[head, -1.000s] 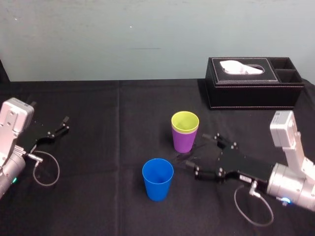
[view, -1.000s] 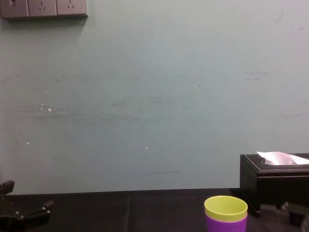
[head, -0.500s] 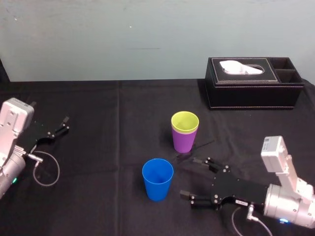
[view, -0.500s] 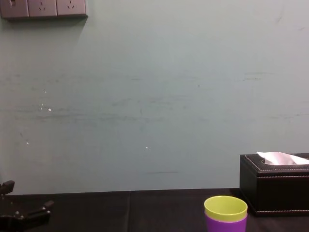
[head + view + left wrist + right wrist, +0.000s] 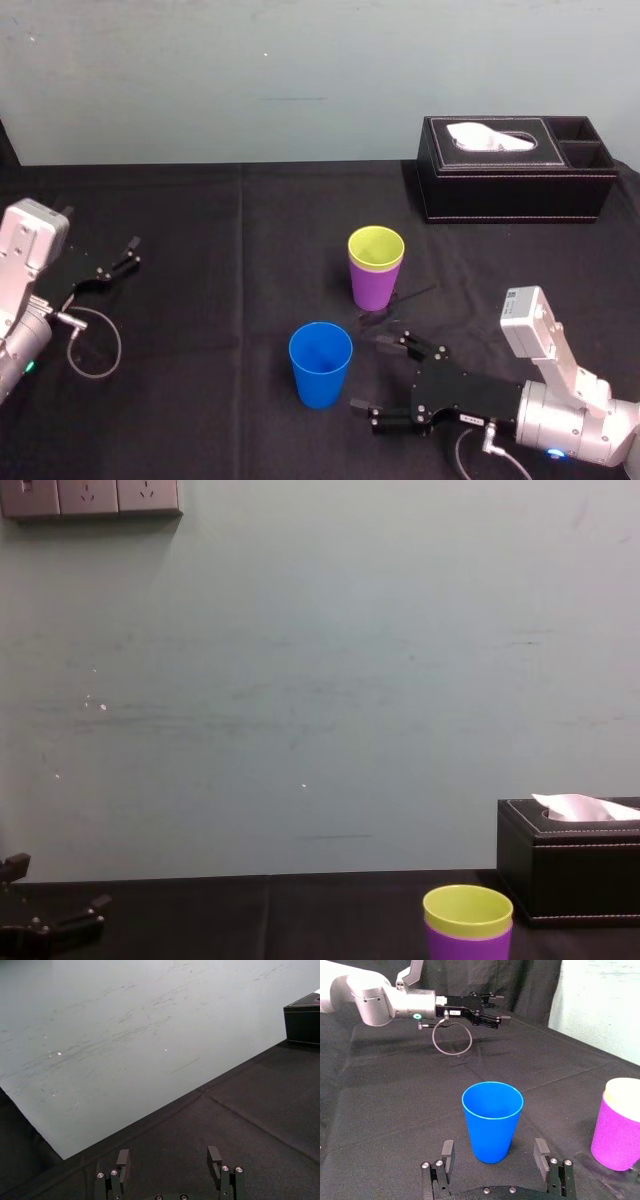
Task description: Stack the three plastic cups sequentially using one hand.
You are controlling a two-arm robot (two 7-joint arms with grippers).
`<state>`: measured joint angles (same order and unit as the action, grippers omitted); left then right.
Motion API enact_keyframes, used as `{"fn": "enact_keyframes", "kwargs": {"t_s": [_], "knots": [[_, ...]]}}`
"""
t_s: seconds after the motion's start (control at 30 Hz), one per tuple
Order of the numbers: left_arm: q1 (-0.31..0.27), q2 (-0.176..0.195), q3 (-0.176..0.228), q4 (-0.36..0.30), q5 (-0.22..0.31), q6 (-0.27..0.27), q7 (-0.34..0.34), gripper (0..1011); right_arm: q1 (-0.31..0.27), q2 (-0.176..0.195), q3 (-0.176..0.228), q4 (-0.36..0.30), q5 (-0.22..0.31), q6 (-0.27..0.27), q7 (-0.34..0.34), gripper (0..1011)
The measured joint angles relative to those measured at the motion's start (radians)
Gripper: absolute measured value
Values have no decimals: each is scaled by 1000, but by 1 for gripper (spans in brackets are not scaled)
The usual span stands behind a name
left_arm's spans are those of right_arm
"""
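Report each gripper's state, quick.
Left gripper: open, empty, parked at the robot's left.
Right gripper: open, empty, fingers facing the blue cup.

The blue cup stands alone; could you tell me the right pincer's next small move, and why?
Probably ease the right pincer forward until its open fingers straddle the blue cup. The cup stands upright just ahead of the fingertips, and the yellow-green cup already sits in the purple cup. The left pincer is parked far left.
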<state>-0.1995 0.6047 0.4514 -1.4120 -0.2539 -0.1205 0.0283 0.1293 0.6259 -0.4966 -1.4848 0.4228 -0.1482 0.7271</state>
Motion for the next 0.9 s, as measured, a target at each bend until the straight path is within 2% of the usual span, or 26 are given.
{"fn": "enact_keyframes", "kwargs": {"t_s": [0.47,0.9], "knots": [[0,0,0,0,0,0,0,1010,50,-31,-31,53,21,19,37,1004],[0,0,0,0,0,0,0,1010,83,-37,-59,68,40,21,64,1004]]}}
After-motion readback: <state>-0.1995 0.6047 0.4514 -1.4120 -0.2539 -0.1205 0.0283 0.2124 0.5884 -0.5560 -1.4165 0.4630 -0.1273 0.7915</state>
